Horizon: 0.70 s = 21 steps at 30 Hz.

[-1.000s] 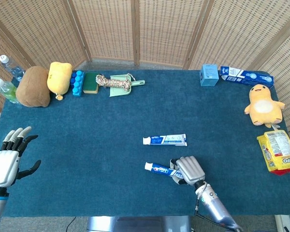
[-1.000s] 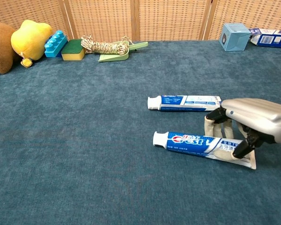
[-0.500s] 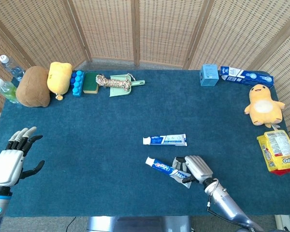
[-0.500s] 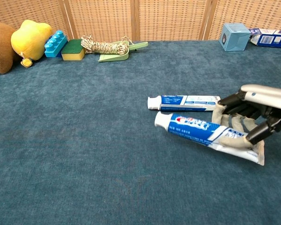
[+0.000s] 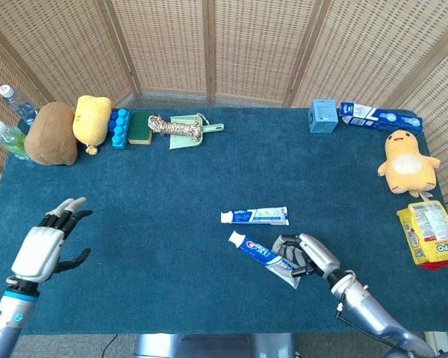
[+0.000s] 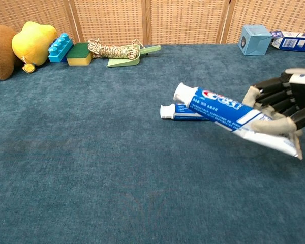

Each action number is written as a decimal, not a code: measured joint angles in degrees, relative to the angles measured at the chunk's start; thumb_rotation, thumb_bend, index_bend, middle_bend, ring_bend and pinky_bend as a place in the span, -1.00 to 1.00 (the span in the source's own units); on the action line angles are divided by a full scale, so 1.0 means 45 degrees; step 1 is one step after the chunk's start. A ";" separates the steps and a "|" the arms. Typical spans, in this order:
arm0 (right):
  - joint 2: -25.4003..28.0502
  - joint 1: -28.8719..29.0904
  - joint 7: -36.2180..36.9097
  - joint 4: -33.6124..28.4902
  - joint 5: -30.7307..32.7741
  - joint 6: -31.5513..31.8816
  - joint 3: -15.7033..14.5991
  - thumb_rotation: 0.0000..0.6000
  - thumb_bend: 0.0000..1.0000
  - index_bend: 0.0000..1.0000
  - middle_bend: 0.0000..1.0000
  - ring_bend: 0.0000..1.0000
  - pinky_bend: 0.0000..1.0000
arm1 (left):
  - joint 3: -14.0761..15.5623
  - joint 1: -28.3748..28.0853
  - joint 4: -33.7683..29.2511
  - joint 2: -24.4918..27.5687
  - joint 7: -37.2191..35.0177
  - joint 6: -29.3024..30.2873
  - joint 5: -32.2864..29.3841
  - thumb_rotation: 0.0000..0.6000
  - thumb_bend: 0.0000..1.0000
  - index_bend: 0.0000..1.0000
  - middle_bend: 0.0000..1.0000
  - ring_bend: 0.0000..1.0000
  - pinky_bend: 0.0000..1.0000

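Two toothpaste tubes: the right hand (image 5: 311,256) grips the blue-and-white Crest tube (image 6: 229,116), lower right; left hand (image 5: 46,245) spread, lower left.

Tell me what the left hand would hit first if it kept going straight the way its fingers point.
Probably nothing soon: the left hand points up and slightly right over bare blue table. Much farther along that line lie the sponge and blue blocks at the back edge, though depth is hard to judge.
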 measured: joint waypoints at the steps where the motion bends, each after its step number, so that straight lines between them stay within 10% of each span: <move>1: 0.0096 0.0037 0.0127 -0.0043 -0.0073 0.0017 -0.0017 1.00 -0.06 0.78 0.38 0.31 0.61 | -0.0022 -0.0152 -0.0034 -0.0087 0.0051 -0.0181 0.0028 1.00 -0.50 -0.60 -0.76 -0.82 -0.66; 21: 0.0009 0.0542 -0.0093 -0.0735 0.0218 -0.0170 -0.0291 1.00 -0.06 0.78 0.38 0.31 0.61 | -0.0914 -0.3183 -0.1502 -0.0066 -0.1102 -0.4515 -0.1497 1.00 -0.50 -0.56 -0.79 -0.82 -0.66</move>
